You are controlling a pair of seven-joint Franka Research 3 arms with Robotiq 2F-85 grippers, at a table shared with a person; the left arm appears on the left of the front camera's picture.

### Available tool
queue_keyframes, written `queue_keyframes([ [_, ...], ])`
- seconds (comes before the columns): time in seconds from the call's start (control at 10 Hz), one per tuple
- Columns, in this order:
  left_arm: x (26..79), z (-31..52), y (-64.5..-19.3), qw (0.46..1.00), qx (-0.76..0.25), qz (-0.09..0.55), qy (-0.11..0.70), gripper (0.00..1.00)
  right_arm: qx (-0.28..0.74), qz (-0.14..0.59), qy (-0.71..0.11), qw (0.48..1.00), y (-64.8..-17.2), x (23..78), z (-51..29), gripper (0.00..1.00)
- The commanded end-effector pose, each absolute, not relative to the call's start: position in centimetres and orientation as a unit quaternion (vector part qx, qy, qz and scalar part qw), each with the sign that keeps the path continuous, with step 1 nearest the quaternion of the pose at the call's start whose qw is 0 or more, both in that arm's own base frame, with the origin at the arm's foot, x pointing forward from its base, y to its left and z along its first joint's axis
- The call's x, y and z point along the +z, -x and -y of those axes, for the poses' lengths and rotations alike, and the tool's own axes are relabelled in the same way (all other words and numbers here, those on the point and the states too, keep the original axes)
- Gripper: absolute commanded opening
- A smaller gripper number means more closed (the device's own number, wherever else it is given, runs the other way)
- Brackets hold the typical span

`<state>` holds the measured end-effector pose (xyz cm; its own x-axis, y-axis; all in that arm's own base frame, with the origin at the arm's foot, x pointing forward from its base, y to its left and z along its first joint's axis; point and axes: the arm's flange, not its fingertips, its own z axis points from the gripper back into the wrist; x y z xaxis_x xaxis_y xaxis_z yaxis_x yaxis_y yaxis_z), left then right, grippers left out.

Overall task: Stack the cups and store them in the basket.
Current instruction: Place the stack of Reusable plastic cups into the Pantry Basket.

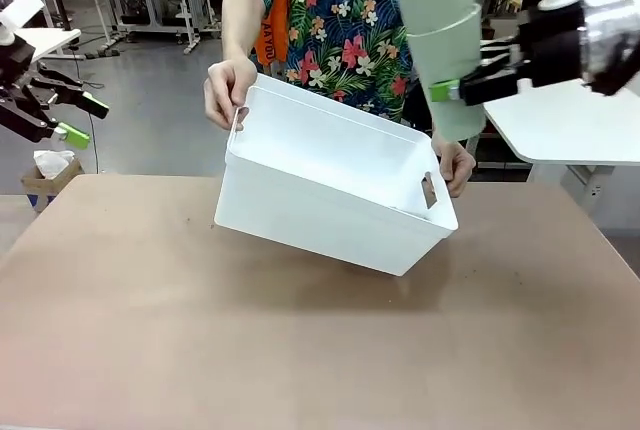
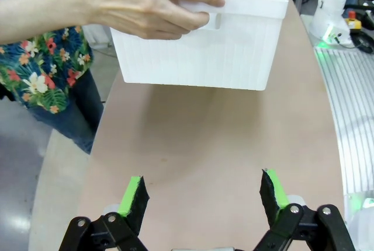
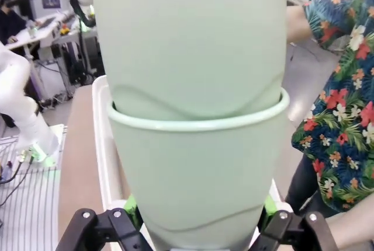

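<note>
A workshop with grey floor and other work tables lies behind a brown bench [image 1: 300,350]. A person in a floral shirt [image 1: 340,10] stands at the far side and holds the white basket [image 1: 330,185] tilted, its open top turned toward the robot's side and one lower edge resting on or just above the bench. One hand [image 1: 228,90] grips the rim at the basket's left end; the other hand [image 1: 455,165] holds the right end near the handle cutout [image 1: 429,191].

The right claw [image 1: 452,91] comes in from the right, well above the bench, and is clamped on the lowest cup of a stack of mint-green cups [image 1: 440,30]. The stack hangs upright above the right end of the basket, its top cut off by the picture edge. In the right wrist view the nested cups [image 3: 196,117] sit between the green pads [image 3: 269,205], one cup's rim ringing the cup inside it.

The left claw [image 1: 75,120] hovers at the far left, off the bench edge, its fingers spread apart and holding nothing. In the left wrist view its two green pads [image 2: 133,192] stand wide over bare bench, with the basket [image 2: 204,52] well ahead.
</note>
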<state>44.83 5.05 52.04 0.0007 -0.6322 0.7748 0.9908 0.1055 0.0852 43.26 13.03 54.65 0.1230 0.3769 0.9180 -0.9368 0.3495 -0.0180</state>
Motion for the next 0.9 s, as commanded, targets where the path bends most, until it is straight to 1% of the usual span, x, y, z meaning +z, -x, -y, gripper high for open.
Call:
queue_keyframes([
  [0.0, 52.1, -5.1, -44.7, 0.66, -0.618, 0.341, 0.259, 1.0, 0.484, 0.431, -0.285, 0.706, -45.6, 54.6, -15.7, 0.85],
  [0.5, 52.1, -5.1, -44.7, 0.66, -0.618, 0.341, 0.259, 1.0, 0.5, 0.399, -0.229, 0.734, -47.8, 50.2, -19.8, 0.85],
  [0.8, 52.1, -5.1, -44.7, 0.66, -0.618, 0.341, 0.259, 1.0, 0.523, 0.367, -0.187, 0.747, -49.6, 47.1, -23.0, 0.85],
])
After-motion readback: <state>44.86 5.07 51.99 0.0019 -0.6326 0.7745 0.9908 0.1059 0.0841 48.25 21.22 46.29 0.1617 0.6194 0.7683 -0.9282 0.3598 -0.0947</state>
